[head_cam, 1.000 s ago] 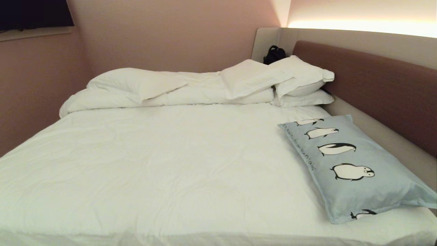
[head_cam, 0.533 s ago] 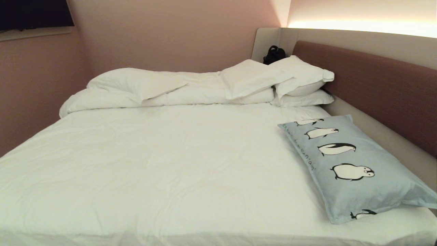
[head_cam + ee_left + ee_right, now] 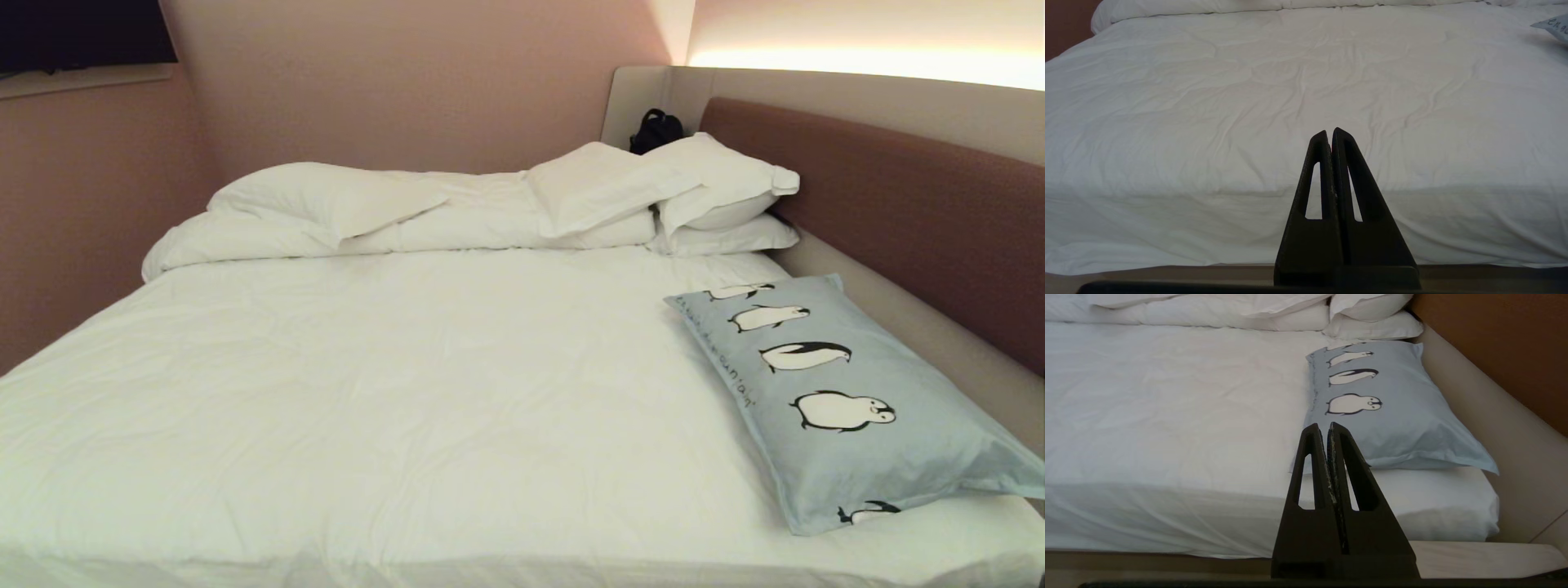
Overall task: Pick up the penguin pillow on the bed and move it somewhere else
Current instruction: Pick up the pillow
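Observation:
The penguin pillow (image 3: 841,400), pale blue-grey with a row of black-and-white penguins, lies flat at the near right corner of the bed (image 3: 408,384), beside the headboard. In the right wrist view the pillow (image 3: 1392,400) lies just beyond my right gripper (image 3: 1327,425), which is shut and empty, short of the mattress edge. My left gripper (image 3: 1329,132) is shut too, holding nothing, facing the bare white sheet (image 3: 1290,102) from in front of the bed. One corner of the pillow (image 3: 1555,25) shows at the edge of the left wrist view. Neither arm appears in the head view.
A bunched white duvet (image 3: 392,212) and plain white pillows (image 3: 718,196) lie along the far side. A brown padded headboard (image 3: 914,212) with beige surround (image 3: 914,327) runs along the right. A black bag (image 3: 655,129) sits in the far corner. Pink walls close off the left and back.

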Available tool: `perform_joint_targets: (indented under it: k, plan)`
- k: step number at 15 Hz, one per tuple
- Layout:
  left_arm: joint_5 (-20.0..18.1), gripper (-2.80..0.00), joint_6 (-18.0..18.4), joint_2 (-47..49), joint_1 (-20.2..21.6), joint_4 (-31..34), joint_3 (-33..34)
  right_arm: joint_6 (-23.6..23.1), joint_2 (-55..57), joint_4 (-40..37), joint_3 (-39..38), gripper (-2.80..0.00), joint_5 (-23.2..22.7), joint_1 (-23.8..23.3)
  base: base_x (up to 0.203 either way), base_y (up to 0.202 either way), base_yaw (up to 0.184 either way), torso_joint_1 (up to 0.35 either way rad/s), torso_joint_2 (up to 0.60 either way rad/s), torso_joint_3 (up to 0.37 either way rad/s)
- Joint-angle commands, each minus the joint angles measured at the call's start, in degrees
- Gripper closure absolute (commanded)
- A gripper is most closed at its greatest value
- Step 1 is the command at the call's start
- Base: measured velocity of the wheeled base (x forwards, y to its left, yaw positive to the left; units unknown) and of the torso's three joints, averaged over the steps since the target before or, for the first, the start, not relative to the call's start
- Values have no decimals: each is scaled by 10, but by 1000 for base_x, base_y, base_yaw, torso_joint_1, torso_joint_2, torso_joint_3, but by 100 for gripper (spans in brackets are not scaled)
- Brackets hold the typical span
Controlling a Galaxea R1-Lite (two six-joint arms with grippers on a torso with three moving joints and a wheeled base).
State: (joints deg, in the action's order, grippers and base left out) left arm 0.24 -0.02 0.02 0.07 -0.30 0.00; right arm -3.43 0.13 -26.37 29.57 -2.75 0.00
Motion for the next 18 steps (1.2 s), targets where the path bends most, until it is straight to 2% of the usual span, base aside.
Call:
perform_joint_targets:
  k: [1, 5, 8, 18]
  plan:
    - [0, 0, 0, 0, 0, 0, 0, -15, 0, 102, -44, 0, 3, 0, 0, 0, 0, 0, 0, 0]
    - [0, 0, -1, 0, 0, 0, 0, -15, 0, 222, -168, 0, 5, 0, 0, 0, 0, 0, 0, 0]
    - [0, 0, -1, 0, 0, 0, 0, -16, 0, 281, -226, 0, 6, 0, 0, 0, 0, 0, 0, 0]
    - [0, 0, -1, 0, 0, 0, 0, -14, 0, 285, -285, 0, 9, 0, 0, 0, 0, 0, 0, 0]
